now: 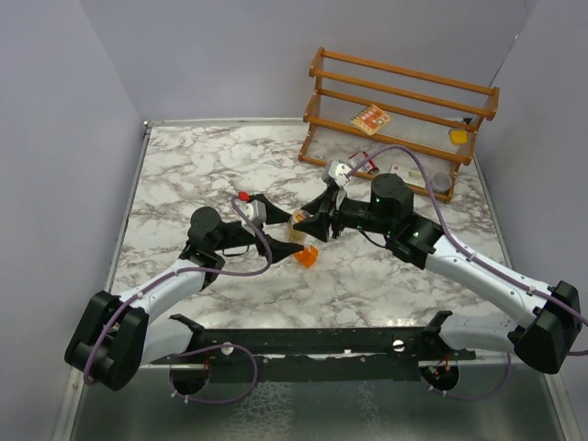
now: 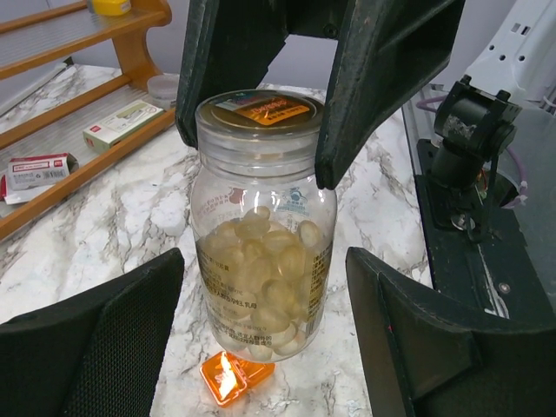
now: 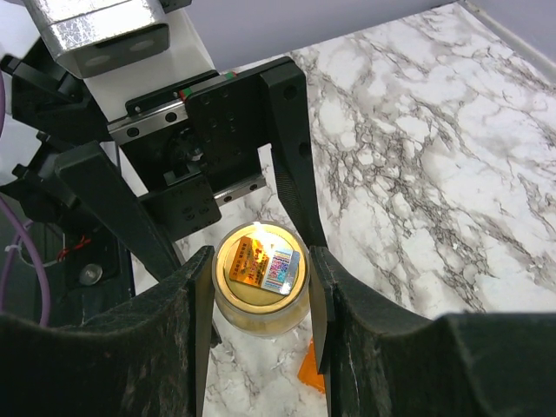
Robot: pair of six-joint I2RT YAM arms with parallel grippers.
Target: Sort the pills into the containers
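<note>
**Jar handover: left takes the body, right has the lid**

Right gripper is clamped on the lid of the clear jar, upright near mid-table. The orange box lies on the marble table below the jar's base. Left gripper is spread wide, one finger on each side of the jar body, neither touching. My plan: close left squarely on mid-body below the neck, level, so right can twist the lid. The smooth wall will probably slip if I pinch off-centre. The base is clear of the table
</note>
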